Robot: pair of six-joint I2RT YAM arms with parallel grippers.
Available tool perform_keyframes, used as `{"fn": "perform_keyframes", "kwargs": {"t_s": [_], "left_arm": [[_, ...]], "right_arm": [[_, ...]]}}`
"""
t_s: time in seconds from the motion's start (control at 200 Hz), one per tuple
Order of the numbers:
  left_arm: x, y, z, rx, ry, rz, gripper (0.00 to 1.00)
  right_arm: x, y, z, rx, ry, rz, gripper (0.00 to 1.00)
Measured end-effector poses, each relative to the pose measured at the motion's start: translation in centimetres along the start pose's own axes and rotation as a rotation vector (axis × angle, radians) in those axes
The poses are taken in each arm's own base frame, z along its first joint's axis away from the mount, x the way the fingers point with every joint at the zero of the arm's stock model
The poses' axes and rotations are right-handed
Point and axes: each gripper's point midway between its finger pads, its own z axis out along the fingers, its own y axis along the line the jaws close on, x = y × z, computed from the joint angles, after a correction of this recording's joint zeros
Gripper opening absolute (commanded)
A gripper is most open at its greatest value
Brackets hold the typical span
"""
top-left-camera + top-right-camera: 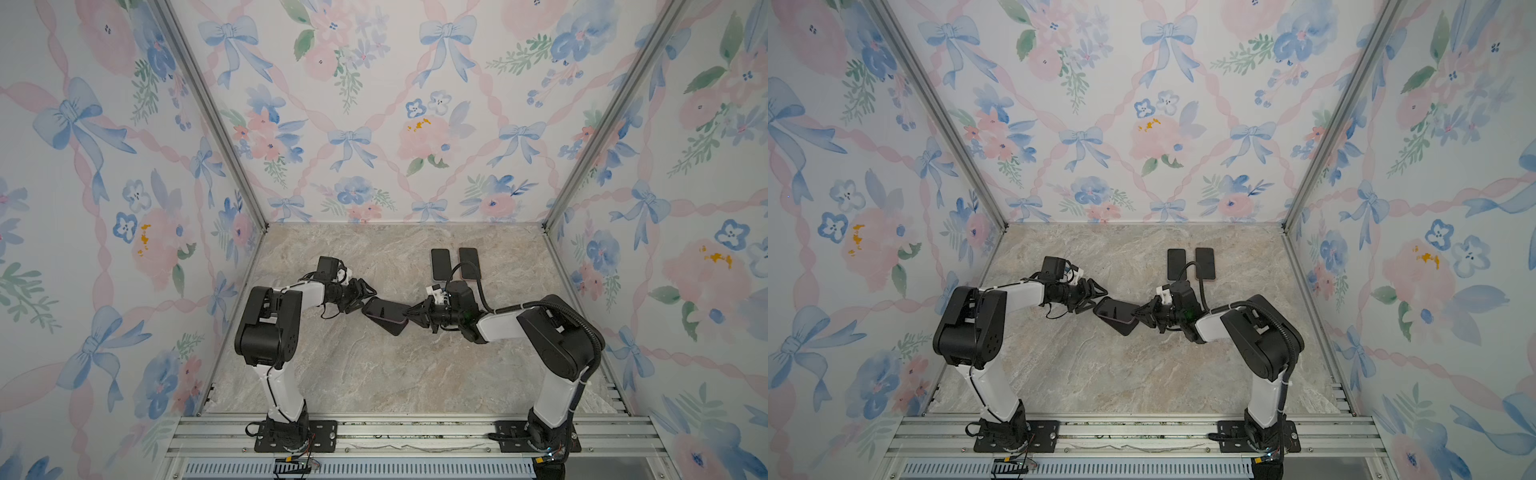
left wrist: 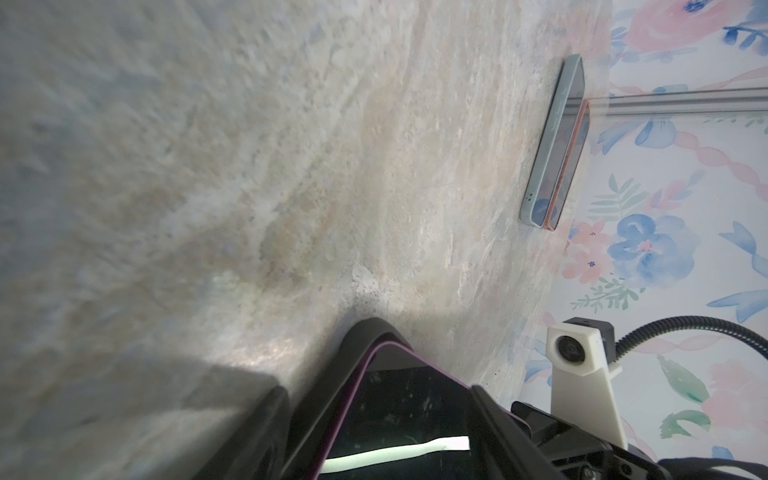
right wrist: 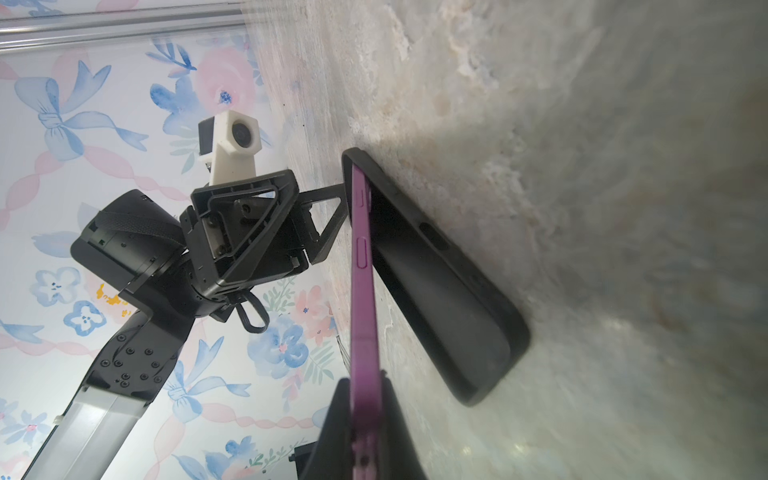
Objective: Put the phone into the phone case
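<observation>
The phone (image 1: pixel 386 309), dark-screened with a purple rim, slants over the black phone case (image 1: pixel 394 327) at the middle of the table in both top views. Its left end sits in the case's end, and its right end is lifted clear. My right gripper (image 1: pixel 409 313) is shut on that lifted end, pinching the purple edge (image 3: pixel 363 291) between its fingers (image 3: pixel 332 415). The case (image 3: pixel 436 291) lies flat on the table below. My left gripper (image 1: pixel 363 299) straddles the case's other end across its width, fingers (image 2: pixel 266 415) against the case wall (image 2: pixel 324 395) and the phone's rim (image 2: pixel 395 415).
Two more cased phones lie side by side behind the right arm, one pale blue (image 1: pixel 441 264) (image 2: pixel 552 141) and one orange-rimmed (image 1: pixel 469 262) (image 2: pixel 571 166). Flowered walls close the table on three sides. A metal rail (image 1: pixel 415 432) runs along the front.
</observation>
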Motion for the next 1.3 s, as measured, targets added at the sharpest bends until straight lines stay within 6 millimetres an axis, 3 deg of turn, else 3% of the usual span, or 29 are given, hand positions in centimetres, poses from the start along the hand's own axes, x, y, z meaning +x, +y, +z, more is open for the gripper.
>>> {"fn": "perform_keyframes", "kwargs": {"t_s": [1.3], "left_arm": [[0.4, -0.2, 0.3, -0.021, -0.055, 0.042, 0.65]], "right_arm": [[-0.4, -1.6, 1.7, 0.107, 0.070, -0.113, 0.00]]}}
